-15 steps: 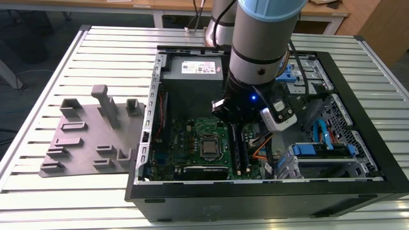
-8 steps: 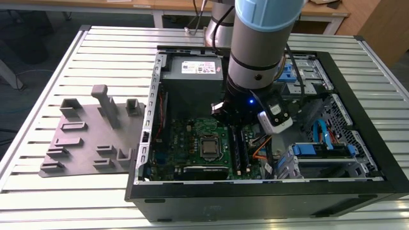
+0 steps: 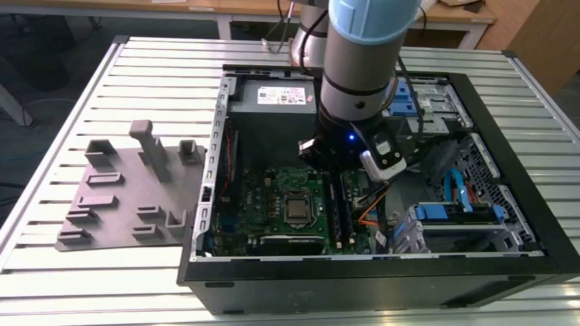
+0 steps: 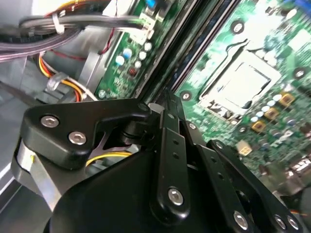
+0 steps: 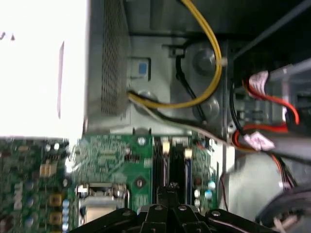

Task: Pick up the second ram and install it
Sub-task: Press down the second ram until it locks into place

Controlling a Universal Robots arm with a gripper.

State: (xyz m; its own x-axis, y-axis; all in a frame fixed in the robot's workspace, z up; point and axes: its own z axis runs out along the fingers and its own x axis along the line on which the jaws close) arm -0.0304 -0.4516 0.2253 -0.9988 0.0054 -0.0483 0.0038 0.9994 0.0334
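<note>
Over the board (image 3: 272, 197), gripper (image 5: 171, 194) hangs at the RAM slots (image 3: 340, 210) — install step. Fingers look pressed together on the ram (image 5: 171, 187), hard to confirm; seating needs a square push.

Lab, slatted workbench (image 3: 163, 75), open computer case (image 3: 507, 136)

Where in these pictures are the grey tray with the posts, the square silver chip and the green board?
grey tray (image 3: 118, 204), exterior view, on its flat base.
square silver chip (image 3: 298, 208), exterior view, on its middle.
green board (image 3: 265, 193), exterior view, on a bare part beside the chip.
</note>
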